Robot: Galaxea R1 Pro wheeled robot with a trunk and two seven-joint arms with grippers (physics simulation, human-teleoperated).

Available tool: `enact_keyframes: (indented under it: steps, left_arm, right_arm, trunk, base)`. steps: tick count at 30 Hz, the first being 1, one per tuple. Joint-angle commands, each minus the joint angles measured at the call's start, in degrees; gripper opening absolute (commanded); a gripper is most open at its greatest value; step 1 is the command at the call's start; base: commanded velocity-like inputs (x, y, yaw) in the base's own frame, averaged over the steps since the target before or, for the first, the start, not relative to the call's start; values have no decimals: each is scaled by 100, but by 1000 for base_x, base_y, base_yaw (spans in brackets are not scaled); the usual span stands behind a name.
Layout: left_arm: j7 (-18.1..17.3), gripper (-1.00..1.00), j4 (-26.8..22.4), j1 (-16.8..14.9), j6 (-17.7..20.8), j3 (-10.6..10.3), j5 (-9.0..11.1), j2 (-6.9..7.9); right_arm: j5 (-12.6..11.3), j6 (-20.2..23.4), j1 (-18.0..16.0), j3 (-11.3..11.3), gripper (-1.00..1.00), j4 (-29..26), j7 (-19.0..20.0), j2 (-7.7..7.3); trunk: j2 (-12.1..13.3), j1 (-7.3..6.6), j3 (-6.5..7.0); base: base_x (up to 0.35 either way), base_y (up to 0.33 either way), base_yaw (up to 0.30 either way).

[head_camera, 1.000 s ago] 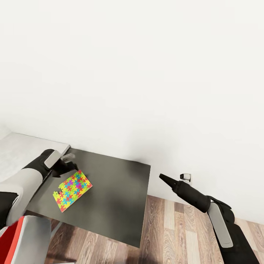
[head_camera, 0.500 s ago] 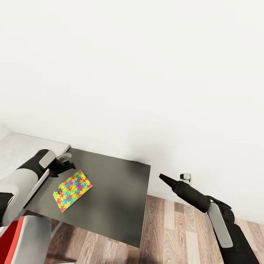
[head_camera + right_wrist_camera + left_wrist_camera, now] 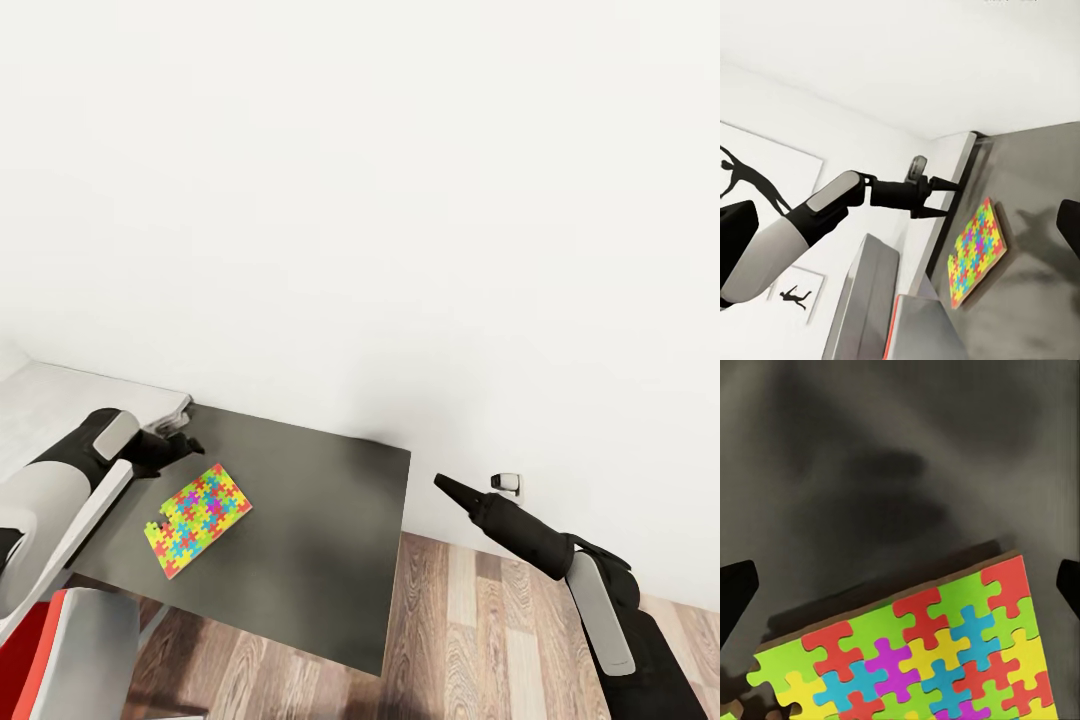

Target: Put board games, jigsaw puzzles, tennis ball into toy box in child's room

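Note:
One jigsaw puzzle (image 3: 197,505), a thin square of bright interlocking pieces, lies flat on the low dark grey cabinet (image 3: 310,520) near its left side. My left gripper (image 3: 178,437) hovers open just behind and to the left of it, holding nothing. The left wrist view looks down on the puzzle (image 3: 915,652), with a dark fingertip (image 3: 735,585) at each side edge. Off the cabinet's right edge, my right gripper (image 3: 447,486) hangs open and empty over the floor. Its wrist view shows the puzzle (image 3: 975,251) and the left gripper (image 3: 937,187) beside it.
A strip of the light grey table (image 3: 50,405) borders the cabinet at the left. A red chair (image 3: 40,650) with a grey back stands at the lower left. A white wall rises behind. Wood-plank floor (image 3: 480,640) lies at the right.
My left arm has drawn back to the left, away from the puzzle, which lies where it was. The right arm has not moved.

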Motion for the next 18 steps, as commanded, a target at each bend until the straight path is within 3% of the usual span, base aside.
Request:
enact_keyframes:
  steps: [1, 18]
  left_arm:
    - [26, 100, -7, -3, 1, -34, 61, 7]
    - [-196, 100, 22, 8, -24, -27, 78, 13]
  right_arm:
    - [-23, 31, -4, -5, 100, -1, 6, 0]
    - [-41, 51, -4, -10, 100, -1, 7, -2]
  trunk:
    - [-10, 3, -9]
    - [-10, 3, -23]
  base:
    - [0, 0, 0]
    - [0, 0, 0]
